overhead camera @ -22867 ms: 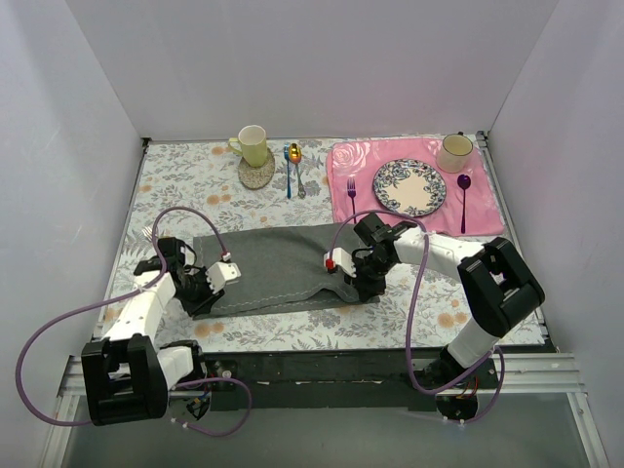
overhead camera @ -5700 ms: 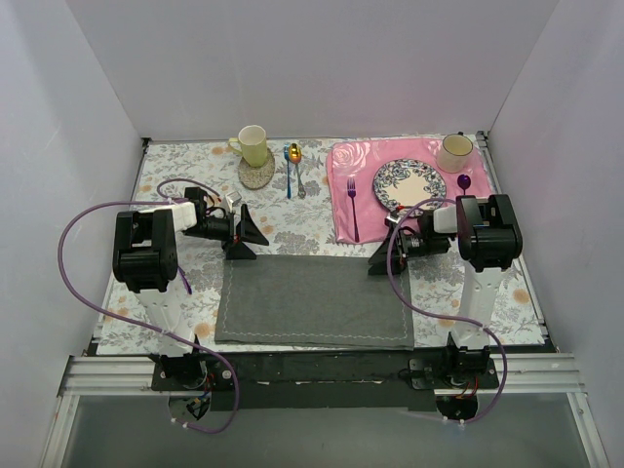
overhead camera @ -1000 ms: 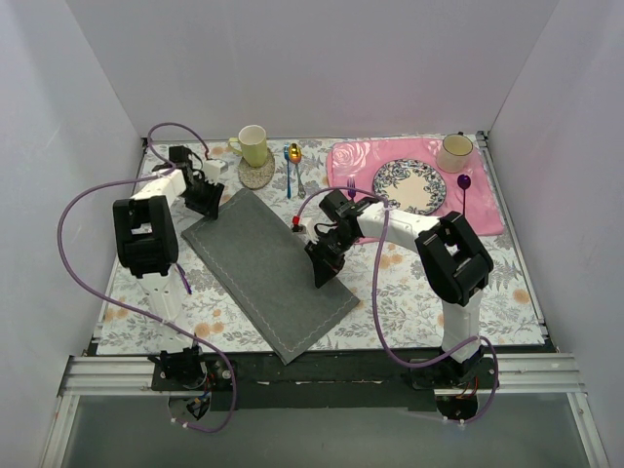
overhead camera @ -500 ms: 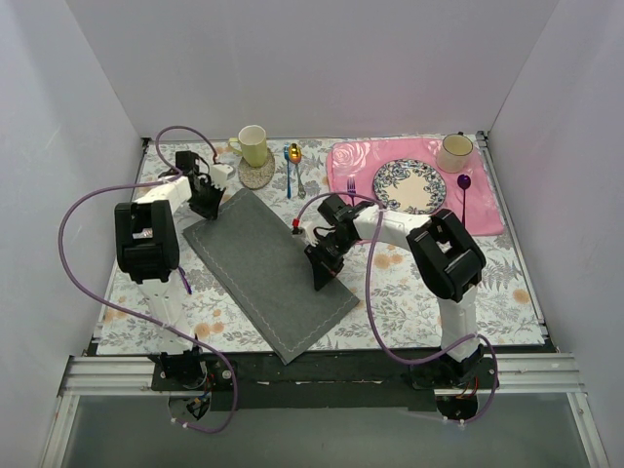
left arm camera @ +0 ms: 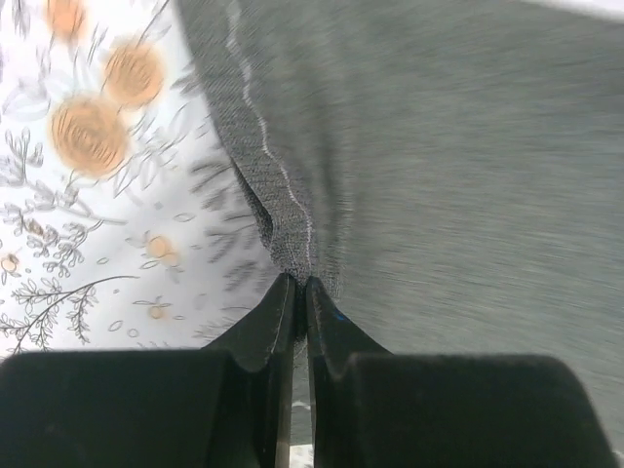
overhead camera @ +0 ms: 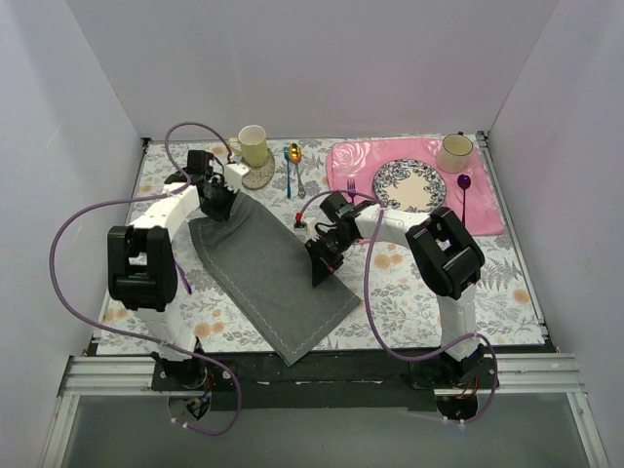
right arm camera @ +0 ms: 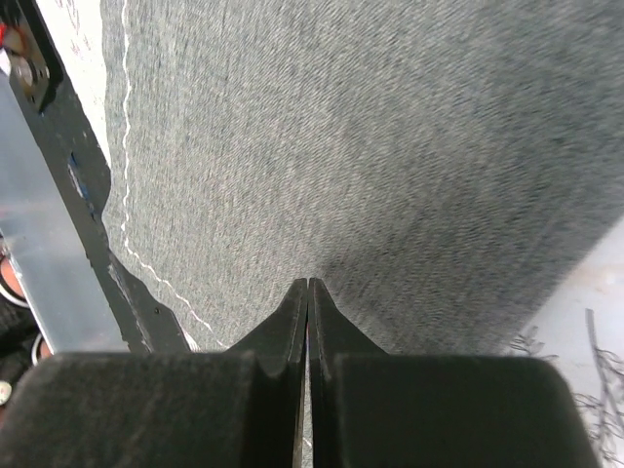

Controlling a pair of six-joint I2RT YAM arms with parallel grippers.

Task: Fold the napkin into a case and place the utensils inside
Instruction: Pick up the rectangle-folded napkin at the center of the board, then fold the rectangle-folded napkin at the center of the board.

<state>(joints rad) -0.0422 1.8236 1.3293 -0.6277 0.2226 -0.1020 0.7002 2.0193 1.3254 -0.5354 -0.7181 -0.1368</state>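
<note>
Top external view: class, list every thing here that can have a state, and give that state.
Dark grey stitched napkin, unfolded and lying diagonally, pinched at one place.
Left gripper, shut on the napkin's far short edge.
Right gripper, shut, resting on the napkin inward of its right edge.
Pale yellow-green mug, upright on its round coaster.
Cream mug, upright on the pink placemat.

Fingers (left arm camera: 261,336) tight on napkin (left arm camera: 468,175) edge
</note>
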